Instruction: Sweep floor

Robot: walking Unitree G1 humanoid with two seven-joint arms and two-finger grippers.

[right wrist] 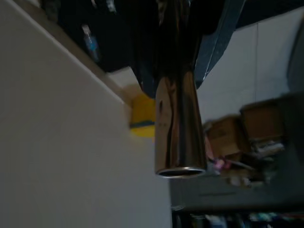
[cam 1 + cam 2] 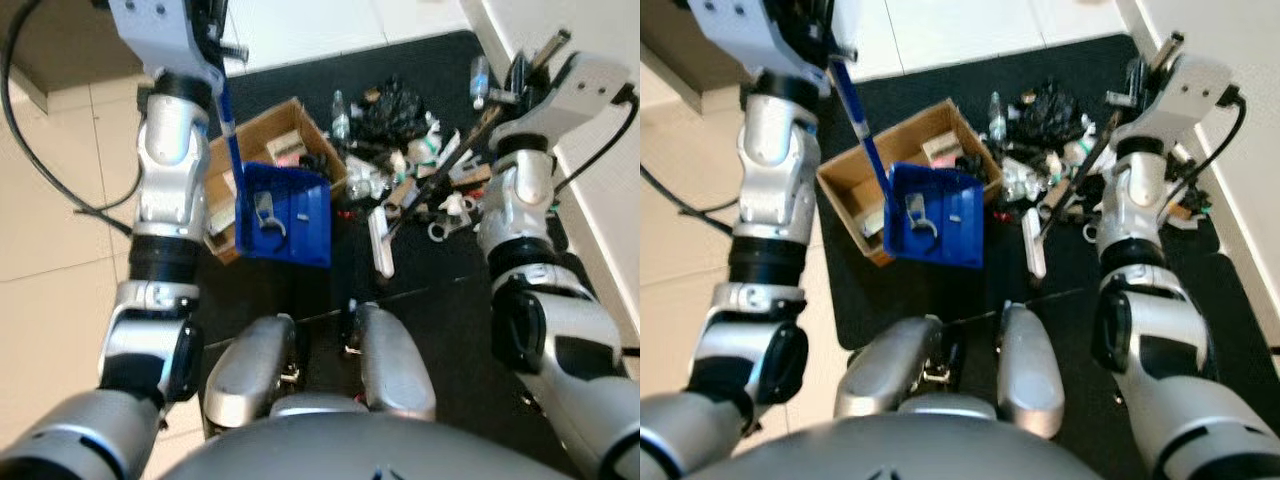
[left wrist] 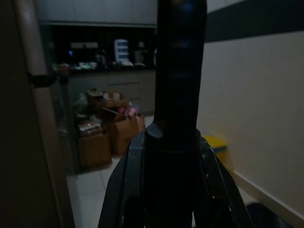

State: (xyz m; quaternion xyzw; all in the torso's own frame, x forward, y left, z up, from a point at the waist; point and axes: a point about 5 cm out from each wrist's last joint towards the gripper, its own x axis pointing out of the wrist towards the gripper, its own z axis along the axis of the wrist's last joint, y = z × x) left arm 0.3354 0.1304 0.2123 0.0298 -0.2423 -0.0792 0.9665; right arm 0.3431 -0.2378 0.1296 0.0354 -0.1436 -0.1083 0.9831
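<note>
Black mat (image 2: 440, 310) underfoot, pale tile (image 2: 50, 230) to the left, white wall (image 2: 1240, 120) on the right. The left gripper (image 2: 205, 55) is clamped on the blue dustpan (image 2: 288, 213) handle, pan held over a cardboard box (image 2: 902, 140). The right gripper (image 2: 1160, 62) is closed round the metal broom pole (image 1: 178, 118); its head (image 2: 381, 242) lies beside a litter pile (image 2: 410, 140) on the mat.

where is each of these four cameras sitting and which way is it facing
Left eye: head, facing down; both arms, blue dustpan, cardboard box, rubbish pile.
Right eye: beside it, same scene.
Left wrist: along the left gripper, shut on the dustpan handle.
Right wrist: along a metal broom handle.
Wrist views share stacked boxes.
</note>
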